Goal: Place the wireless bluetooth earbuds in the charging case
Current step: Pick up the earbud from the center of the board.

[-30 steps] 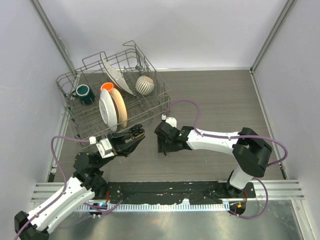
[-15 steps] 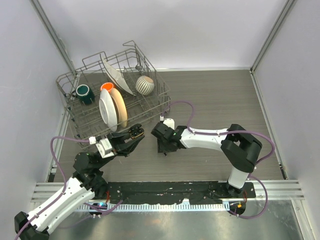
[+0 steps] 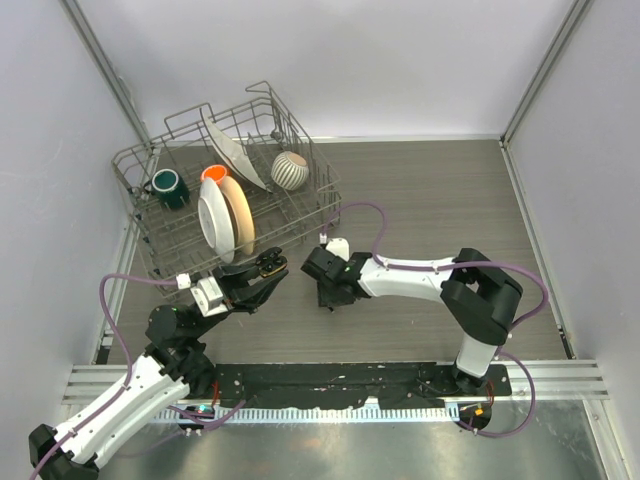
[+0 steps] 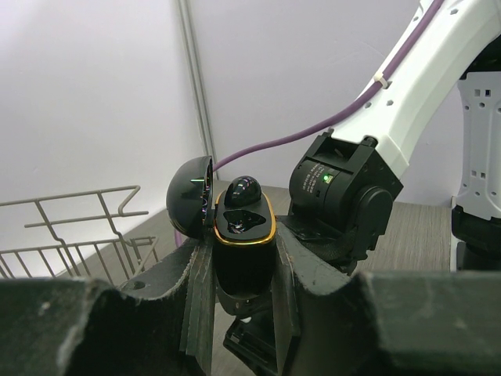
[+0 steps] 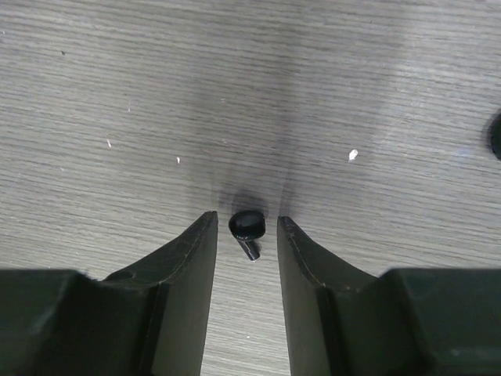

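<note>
The charging case [image 4: 244, 235] is black with a gold rim, its lid [image 4: 190, 197] swung open to the left. My left gripper [image 4: 244, 262] is shut on the case and holds it upright above the table. One earbud [image 4: 243, 189] sits in the far slot of the case. In the top view the left gripper [image 3: 268, 268] and case [image 3: 271, 263] hover just in front of the rack. Another earbud [image 5: 247, 226], a black bud with a short stem, lies on the wood table. My right gripper [image 5: 246, 218] is open and straddles it, with a small gap on each side. From above, the right gripper [image 3: 328, 297] points down at the table.
A wire dish rack [image 3: 325, 200] at the back left holds plates [image 3: 225, 215], a green mug [image 3: 167, 186] and a ribbed cup [image 3: 290, 170]. The right arm's wrist [image 4: 344, 204] is close behind the case. A black thing [image 5: 496, 135] is cut off by the right wrist view's edge.
The right arm shifted a little to the left and its jaws have narrowed around the earbud on the table. The left arm and the case have stayed put.
</note>
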Controlling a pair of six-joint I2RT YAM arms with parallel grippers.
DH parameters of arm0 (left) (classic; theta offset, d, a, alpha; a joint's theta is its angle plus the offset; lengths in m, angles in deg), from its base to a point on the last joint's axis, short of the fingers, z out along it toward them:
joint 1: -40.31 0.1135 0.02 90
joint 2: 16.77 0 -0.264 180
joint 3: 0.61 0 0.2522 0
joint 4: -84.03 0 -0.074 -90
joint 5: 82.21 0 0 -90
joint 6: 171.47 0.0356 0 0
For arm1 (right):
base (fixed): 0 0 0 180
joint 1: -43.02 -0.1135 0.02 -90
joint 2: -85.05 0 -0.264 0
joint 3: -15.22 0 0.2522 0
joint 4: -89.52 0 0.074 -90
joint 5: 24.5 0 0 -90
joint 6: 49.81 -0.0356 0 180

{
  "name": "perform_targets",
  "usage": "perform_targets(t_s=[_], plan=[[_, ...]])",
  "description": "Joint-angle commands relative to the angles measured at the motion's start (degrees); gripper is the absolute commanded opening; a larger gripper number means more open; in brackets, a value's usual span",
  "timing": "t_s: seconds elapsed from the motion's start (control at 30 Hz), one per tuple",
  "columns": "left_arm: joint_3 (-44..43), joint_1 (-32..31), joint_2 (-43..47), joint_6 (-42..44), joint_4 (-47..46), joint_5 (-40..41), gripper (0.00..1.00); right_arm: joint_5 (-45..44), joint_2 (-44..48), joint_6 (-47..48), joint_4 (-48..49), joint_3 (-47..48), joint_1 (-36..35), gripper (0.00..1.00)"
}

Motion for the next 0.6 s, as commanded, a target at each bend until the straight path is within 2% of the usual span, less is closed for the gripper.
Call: perform_targets(t_s=[0.0,0.3,0.4,0.57], plan=[[-0.17,0.08,0.45,0.47,-1.28,0.81,0.00,-1.56,-0.41,0.77,-0.58,2.38,-0.72,0.40],[-0.17,0.08,0.80,0.47,-0.93,1.08,0.00,-2.70,-0.24,-0.11,-1.28,1.77,-0.72,0.34],[-0.08,0.08,0.54,0.47,-1.10,1.16,0.00,-4.54,0.64,-1.25,-1.37,0.71,-0.72,0.23],[0.01,0.08,0.45,0.21,-1.28,1.08,0.00,-6.39,3.36,-5.46,-0.93,-2.18,-0.72,0.18]])
